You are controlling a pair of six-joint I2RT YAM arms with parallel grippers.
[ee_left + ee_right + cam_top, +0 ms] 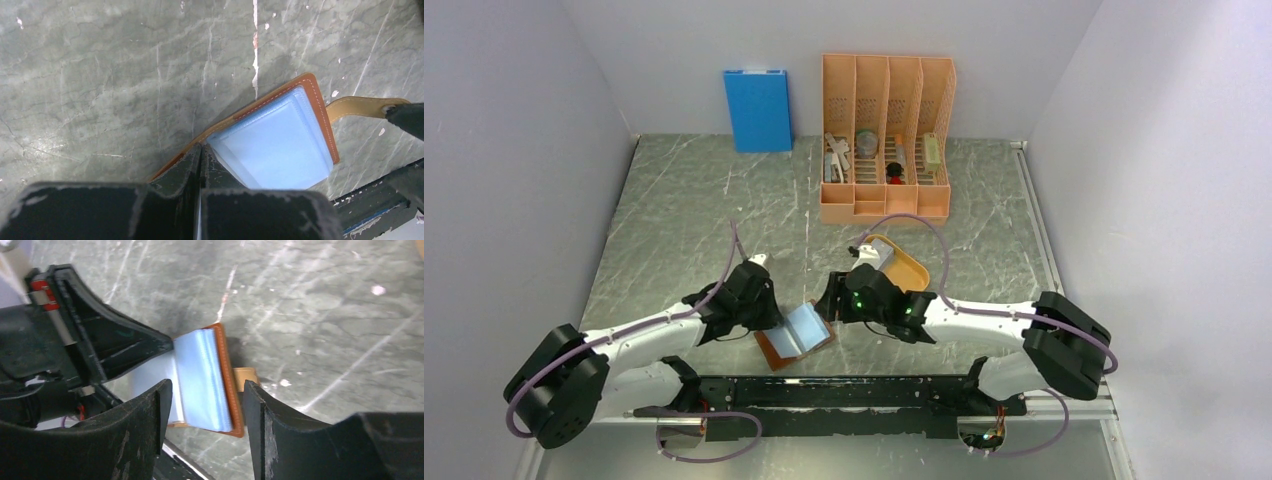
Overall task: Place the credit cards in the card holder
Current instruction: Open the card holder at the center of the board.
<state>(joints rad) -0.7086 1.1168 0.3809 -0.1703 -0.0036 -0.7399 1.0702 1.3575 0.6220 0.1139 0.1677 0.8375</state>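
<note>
- The orange oval tray sits on the counter just behind the right hand, close to its wrist. A pale silvery piece, apparently the credit cards, lies at the tray's left end, partly hidden by the arm.
- The tall orange desk organizer stands well beyond both hands by the back wall. Its tall slots hold several small objects, too small to name.
- A blue box leans on the wall to the left of the organizer.
- The card holder lies open between the two hands, near the front edge of the counter. It shows no card that I can make out.
- The left hand is clenched on the card holder, its two fingers pressed together on the middle of the back long edge, where the brown cover meets the sleeves.
- The right hand is released, fingers spread wide. One fingertip stands on each side of the holder's far edge, and neither clearly touches it.
- The holder is tan-brown leather with pale stitching along the rim. Its bluish clear sleeves are stacked and fanned slightly up from the cover.
- The snap tab sticks out from the holder's edge towards the right hand, and it ends right at one dark fingertip.
</note>
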